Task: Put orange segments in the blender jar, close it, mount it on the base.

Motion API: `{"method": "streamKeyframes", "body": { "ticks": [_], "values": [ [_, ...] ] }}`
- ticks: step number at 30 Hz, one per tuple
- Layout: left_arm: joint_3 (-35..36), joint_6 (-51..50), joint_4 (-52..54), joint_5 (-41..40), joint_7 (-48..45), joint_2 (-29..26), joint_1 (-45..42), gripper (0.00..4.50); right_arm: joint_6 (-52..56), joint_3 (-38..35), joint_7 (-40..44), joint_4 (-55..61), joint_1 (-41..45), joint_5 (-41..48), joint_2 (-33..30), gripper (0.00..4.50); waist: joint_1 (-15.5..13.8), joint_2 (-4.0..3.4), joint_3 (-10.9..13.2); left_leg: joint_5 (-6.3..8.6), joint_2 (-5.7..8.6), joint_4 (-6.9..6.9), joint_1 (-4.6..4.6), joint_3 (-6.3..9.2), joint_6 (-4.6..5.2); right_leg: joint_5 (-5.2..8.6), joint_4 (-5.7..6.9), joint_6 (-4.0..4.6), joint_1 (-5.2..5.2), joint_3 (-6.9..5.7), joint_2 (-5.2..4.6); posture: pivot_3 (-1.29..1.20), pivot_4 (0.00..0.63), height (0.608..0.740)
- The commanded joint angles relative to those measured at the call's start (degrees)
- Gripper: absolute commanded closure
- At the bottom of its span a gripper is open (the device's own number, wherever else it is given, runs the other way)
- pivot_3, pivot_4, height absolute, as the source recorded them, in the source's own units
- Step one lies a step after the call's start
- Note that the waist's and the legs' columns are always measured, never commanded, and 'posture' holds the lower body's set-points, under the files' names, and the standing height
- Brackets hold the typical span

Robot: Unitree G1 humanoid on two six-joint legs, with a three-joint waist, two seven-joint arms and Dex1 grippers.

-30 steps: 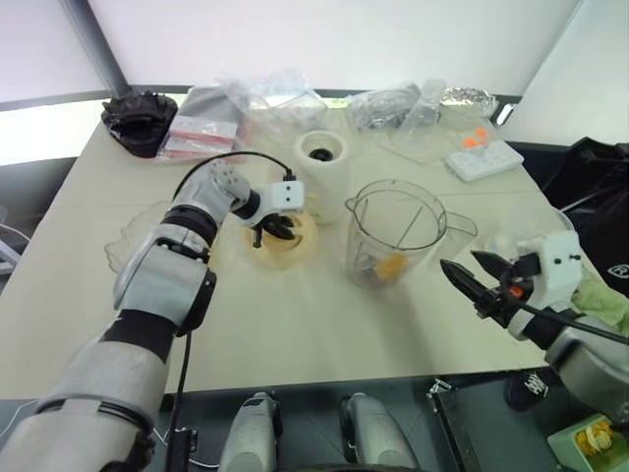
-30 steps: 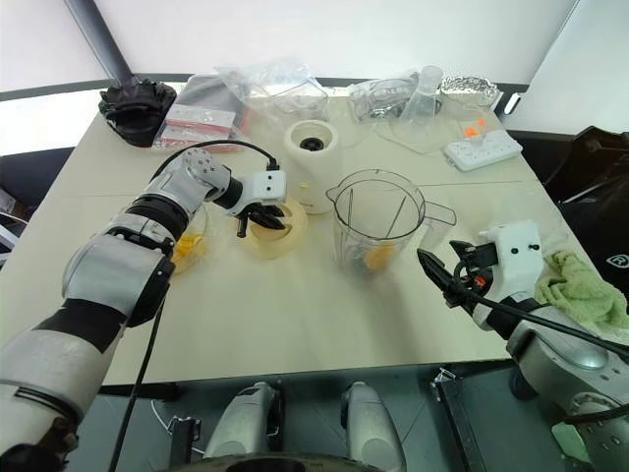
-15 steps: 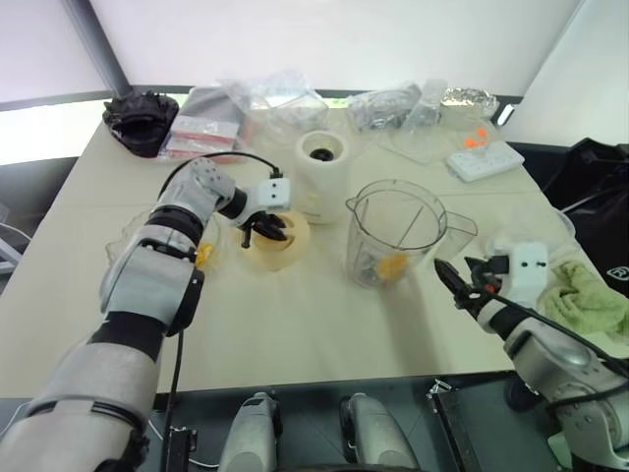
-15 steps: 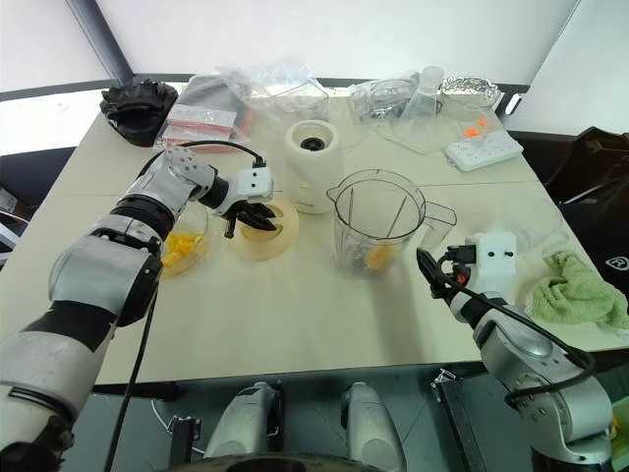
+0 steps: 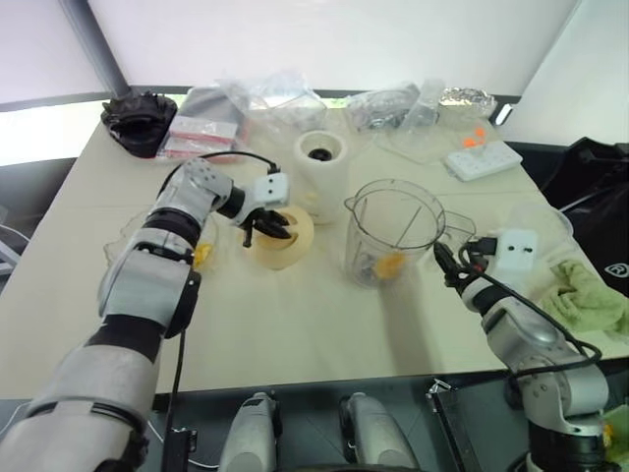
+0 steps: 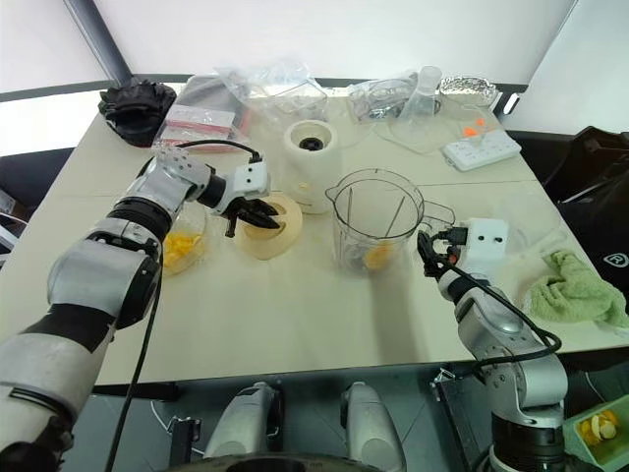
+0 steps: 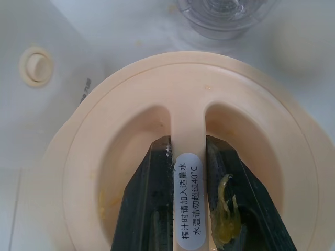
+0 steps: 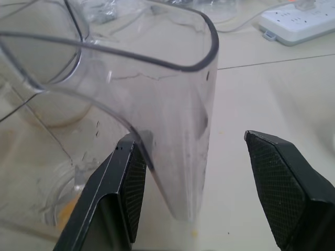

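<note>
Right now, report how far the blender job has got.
Done: orange segments sit in the blender jar. In hand: the left claw is shut on the lid's centre ridge beside the base; the right claw stands open around the jar's handle. Left: close the uncovered jar and mount it on the base.

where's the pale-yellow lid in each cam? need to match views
Left eye view: the lid lies left of centre, left gripper shut on its ridge.
Right eye view: the lid lies left of centre, beside the base.
Left wrist view: the lid seen close, fingers clamping its ridge.
Right wrist view: not in it.
Shared landmark: the blender jar, also at.
</note>
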State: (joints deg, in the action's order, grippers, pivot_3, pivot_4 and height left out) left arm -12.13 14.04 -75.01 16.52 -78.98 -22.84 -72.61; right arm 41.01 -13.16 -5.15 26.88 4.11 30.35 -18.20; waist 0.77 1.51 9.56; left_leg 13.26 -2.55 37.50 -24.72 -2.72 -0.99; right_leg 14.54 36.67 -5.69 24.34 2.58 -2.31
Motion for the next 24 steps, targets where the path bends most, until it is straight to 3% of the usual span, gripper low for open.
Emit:
{"method": "streamKeyframes", "body": {
  "ticks": [1,4,6,7,15,24],
  "values": [
    [1.68,0.9,2.42,-2.31,-1.42,-1.85,-1.81,4.17,-2.41,0.11,-1.05,-0.48,1.71,-2.51,2.12,1.51,0.01,0.0,0.0,0.0,0.0,0.02,0.01,0.0,0.0,0.0,0.08,-0.01,0.02,0.0,0.0,0.0,0.15,0.74],
    [2.4,0.58,3.13,-3.54,-2.9,-2.98,-3.32,4.17,-2.91,0.26,-1.3,-1.12,2.6,-3.78,3.76,2.28,-0.03,0.0,0.0,0.0,0.0,0.15,0.01,0.01,0.0,0.02,0.39,-0.03,0.1,0.0,0.0,0.0,0.15,0.74],
    [3.43,-0.7,3.56,-5.01,-4.64,-3.56,-5.06,4.17,-3.26,0.71,-1.12,-1.29,2.69,-4.68,4.51,3.36,-0.15,0.0,0.01,0.0,0.0,0.2,0.01,0.03,0.0,0.03,0.45,-0.04,0.11,-0.01,0.0,0.0,0.15,0.74],
    [3.89,-1.22,3.77,-5.59,-5.82,-3.91,-6.12,4.17,-3.51,0.94,-1.07,-1.41,2.66,-5.15,4.91,3.57,-0.07,0.0,0.01,0.0,0.0,0.25,-0.02,0.05,0.0,0.03,0.46,-0.04,0.11,-0.02,0.0,0.0,0.15,0.74],
    [3.51,-0.59,3.8,-5.89,-9.21,-5.01,-12.92,4.17,-2.81,2.97,1.01,-0.7,3.76,-6.22,7.2,3.56,0.35,-0.01,0.01,0.0,-0.01,0.41,-0.07,0.03,0.0,0.04,0.53,-0.03,0.12,0.01,0.01,0.0,0.15,0.74],
    [4.89,-0.66,1.82,-7.11,-10.2,-1.38,-23.89,4.17,-0.51,9.33,4.4,1.06,6.7,-8.45,6.43,3.56,0.17,-0.01,0.04,0.0,-0.2,0.43,-0.26,0.11,0.0,0.03,0.54,-0.03,0.3,0.04,0.28,0.0,0.15,0.74]
  ]
}}
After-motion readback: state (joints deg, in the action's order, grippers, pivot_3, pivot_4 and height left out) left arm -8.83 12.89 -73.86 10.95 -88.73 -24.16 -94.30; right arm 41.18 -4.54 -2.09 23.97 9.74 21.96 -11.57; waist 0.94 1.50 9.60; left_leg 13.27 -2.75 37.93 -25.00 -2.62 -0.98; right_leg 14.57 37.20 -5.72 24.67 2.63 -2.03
